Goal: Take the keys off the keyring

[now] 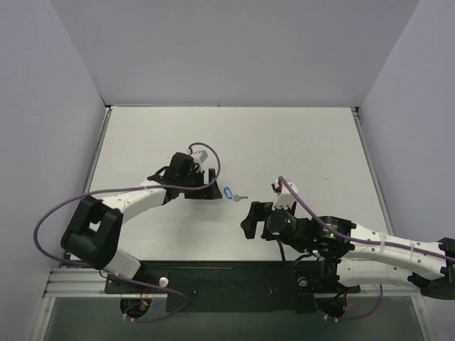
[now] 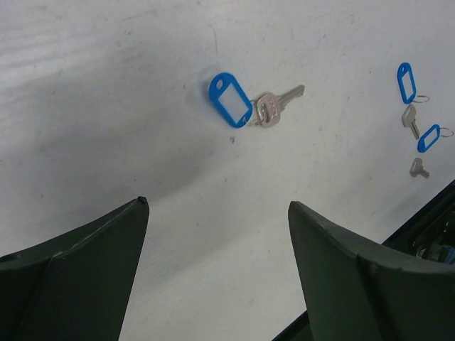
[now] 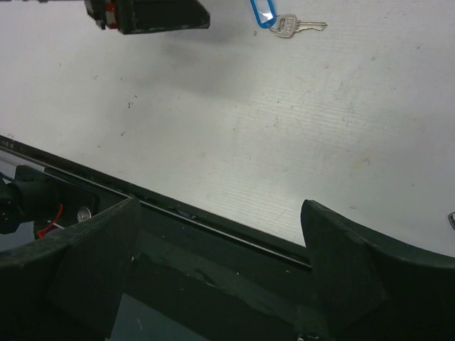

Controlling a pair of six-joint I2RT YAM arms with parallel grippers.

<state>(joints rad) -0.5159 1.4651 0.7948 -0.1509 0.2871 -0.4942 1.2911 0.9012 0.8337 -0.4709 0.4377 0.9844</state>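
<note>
A blue-rimmed tag with a white window point(image 2: 231, 100) lies on the white table, joined by a thin silver keyring point(image 2: 254, 119) to a silver key point(image 2: 276, 106). The tag point(image 1: 228, 193) and the key point(image 1: 242, 197) also show in the top view, and in the right wrist view the tag point(image 3: 261, 13) and the key point(image 3: 295, 26) lie at the top. My left gripper point(image 2: 217, 204) is open and empty, just left of the tag in the top view point(image 1: 211, 189). My right gripper point(image 3: 219, 204) is open and empty, near the table's front edge point(image 1: 249, 219).
Two more blue tags point(image 2: 406, 82) point(image 2: 429, 138) with small rings and two loose silver keys point(image 2: 410, 121) point(image 2: 419, 168) lie to the right in the left wrist view. The dark front rail point(image 3: 213, 220) runs under the right gripper. The left gripper's body point(image 3: 146, 14) shows in the right wrist view.
</note>
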